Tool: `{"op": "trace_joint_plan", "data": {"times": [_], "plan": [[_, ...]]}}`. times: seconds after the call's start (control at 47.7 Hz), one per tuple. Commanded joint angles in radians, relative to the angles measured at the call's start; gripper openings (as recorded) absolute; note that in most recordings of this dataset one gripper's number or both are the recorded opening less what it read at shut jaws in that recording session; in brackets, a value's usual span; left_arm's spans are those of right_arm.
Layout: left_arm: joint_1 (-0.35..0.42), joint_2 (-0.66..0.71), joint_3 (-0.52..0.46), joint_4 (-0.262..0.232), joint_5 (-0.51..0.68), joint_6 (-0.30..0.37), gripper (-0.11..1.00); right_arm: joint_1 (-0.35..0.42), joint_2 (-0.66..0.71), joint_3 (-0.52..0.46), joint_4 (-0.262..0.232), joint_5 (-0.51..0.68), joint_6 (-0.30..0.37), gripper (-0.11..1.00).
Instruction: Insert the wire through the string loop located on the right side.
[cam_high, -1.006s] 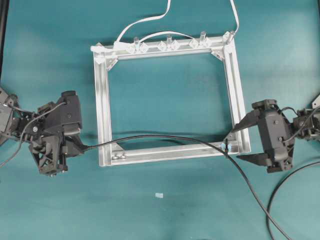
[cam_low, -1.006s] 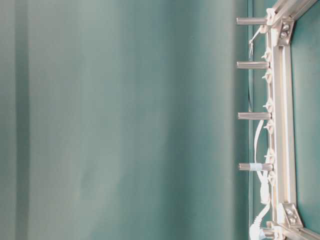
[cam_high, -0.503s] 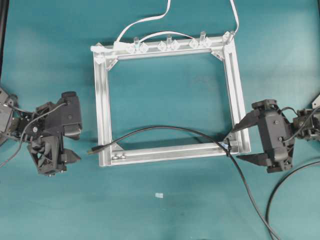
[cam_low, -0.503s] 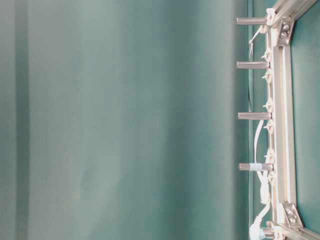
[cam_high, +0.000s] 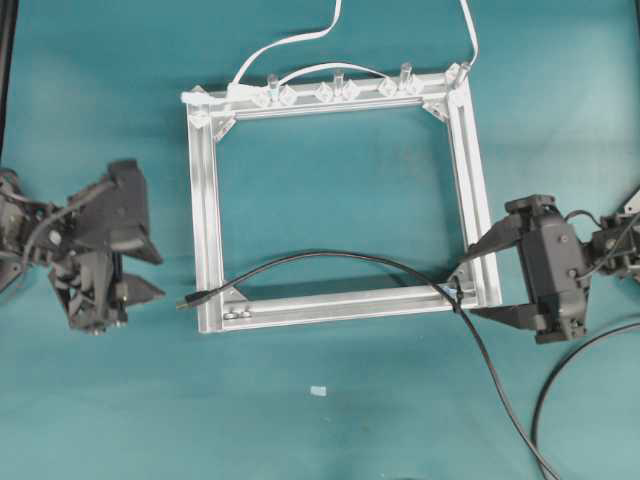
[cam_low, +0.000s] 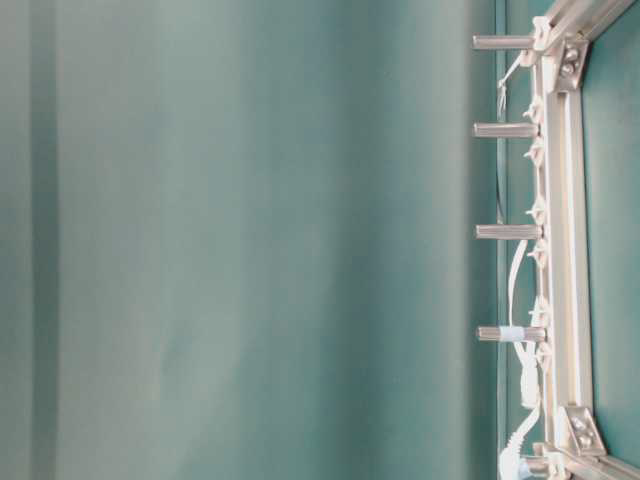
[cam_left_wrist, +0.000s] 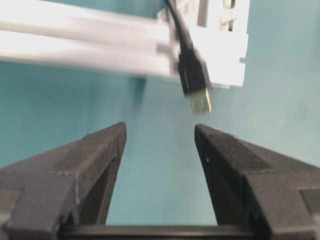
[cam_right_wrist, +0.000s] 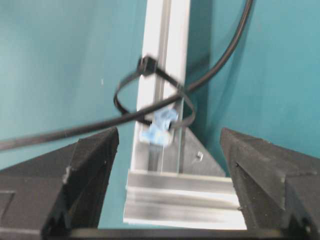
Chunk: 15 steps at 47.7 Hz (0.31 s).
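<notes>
The wire (cam_high: 330, 258) is a black cable that comes up from the lower right and passes through the string loop (cam_high: 455, 291) at the frame's lower right corner. From there it arches over the aluminium frame (cam_high: 205, 220). Its plug (cam_high: 186, 300) lies free just left of the lower left corner. My left gripper (cam_high: 155, 272) is open and empty, off to the left of the plug (cam_left_wrist: 194, 75). My right gripper (cam_high: 472, 287) is open, straddling the corner with the string loop (cam_right_wrist: 118, 100). The wire (cam_right_wrist: 75, 131) runs through that loop, by its blue mark (cam_right_wrist: 159, 127).
A white flat cable (cam_high: 300, 40) and clear clips (cam_high: 335, 90) sit along the frame's top bar. A small white scrap (cam_high: 319, 390) lies on the teal mat below the frame. Another dark cable (cam_high: 556, 385) curves at the lower right. The table-level view shows only posts (cam_low: 505, 232) on the frame.
My left gripper opened, let go of the plug and drew back up and to the left. The wire slackened into an arch and the plug rests by the frame's corner. The right gripper barely moved.
</notes>
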Motion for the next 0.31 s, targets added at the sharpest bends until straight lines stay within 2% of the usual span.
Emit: {"op": "trace_joint_plan", "data": {"times": [0.0,0.293], "plan": [[0.018,-0.052,-0.002,0.005,-0.018,0.02,0.6,-0.011,-0.048,-0.021,-0.002,-0.012,-0.002,0.87],[0.06,-0.156,0.038,0.005,-0.078,0.107,0.6,-0.049,-0.184,-0.018,-0.002,-0.011,0.0,0.87]]}}
